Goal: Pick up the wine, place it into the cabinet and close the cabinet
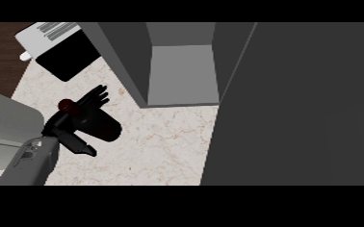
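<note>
wine (99, 124) stands on counter (171, 139) between left hand's thumb and fingers.

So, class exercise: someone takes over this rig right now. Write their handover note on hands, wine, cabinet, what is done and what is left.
Left hand: at the side of the wine bottle standing on the counter, fingers straight; no grasp visible.
Right hand: not in view.
Cabinet: open and nothing seen inside; its door is swung out at the right.
Done: left hand brought to the bottle.
Left: grasp and lift the wine, place it in the cabinet, close the door.
</note>
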Robot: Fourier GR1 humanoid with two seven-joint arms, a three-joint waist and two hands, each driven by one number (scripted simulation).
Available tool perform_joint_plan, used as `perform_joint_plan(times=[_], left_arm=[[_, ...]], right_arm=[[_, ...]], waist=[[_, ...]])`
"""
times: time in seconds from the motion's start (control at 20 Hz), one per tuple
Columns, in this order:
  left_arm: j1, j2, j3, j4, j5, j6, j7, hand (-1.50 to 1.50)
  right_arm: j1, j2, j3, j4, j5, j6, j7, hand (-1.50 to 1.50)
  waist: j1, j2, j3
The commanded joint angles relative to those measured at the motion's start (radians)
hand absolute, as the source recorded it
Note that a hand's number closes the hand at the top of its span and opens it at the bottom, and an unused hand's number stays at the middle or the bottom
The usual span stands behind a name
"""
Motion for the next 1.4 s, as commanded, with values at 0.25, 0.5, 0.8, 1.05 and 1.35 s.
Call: perform_joint_plan(times=[0.25,0.5,0.8,1.05,1.35], left_arm=[[0.001,-0.029,-0.051,0.084,-0.04,-0.07,-0.177,-1.5],[-0.036,-0.035,-0.027,0.123,0.001,-0.07,-0.194,-1.5],[-0.071,-0.053,-0.037,0.152,0.014,-0.08,-0.18,1.5],[0.003,-0.014,-0.073,0.125,-0.033,-0.044,-0.348,1.5],[0.052,-0.132,-0.028,0.059,0.021,0.224,-0.328,1.5]], right_arm=[[0.049,-0.045,0.038,-0.162,0.11,-0.034,0.056,-1.5],[0.068,-0.069,0.054,-0.15,0.093,-0.042,-0.008,-1.5],[0.054,-0.099,0.042,-0.154,0.074,-0.04,0.01,-1.5],[0.072,-0.109,0.037,-0.132,0.055,-0.062,-0.043,-1.5],[0.056,-0.099,0.036,-0.083,0.069,-0.092,-0.054,-1.5]], waist=[[0.002,-0.003,0.0],[-0.007,-0.002,0.0],[0.002,-0.002,0.001],[0.003,0.001,0.0],[0.029,-0.007,0.003]])
